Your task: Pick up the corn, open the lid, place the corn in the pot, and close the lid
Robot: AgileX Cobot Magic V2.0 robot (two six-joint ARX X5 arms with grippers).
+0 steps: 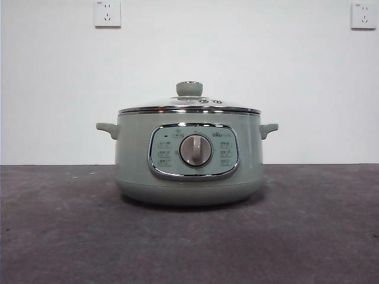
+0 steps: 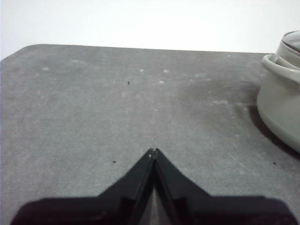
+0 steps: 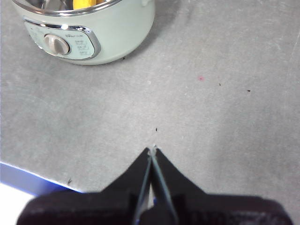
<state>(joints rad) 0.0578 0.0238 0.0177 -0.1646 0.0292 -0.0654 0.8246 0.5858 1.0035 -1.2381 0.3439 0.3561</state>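
Grey table (image 1: pixel 59 236) with lidded pot (image 1: pixel 189 160), corn (image 3: pixel 86 3) inside; left end effector (image 2: pixel 153 151) and right end effector (image 3: pixel 153 149) both closed, empty, left low, right high above table

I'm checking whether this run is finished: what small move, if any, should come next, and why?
Probably none beyond holding both arms back. The lid sits level on the pot, and the right wrist view shows something yellow, likely the corn, inside it. The left gripper and right gripper are shut, empty, and away from the pot above the table.
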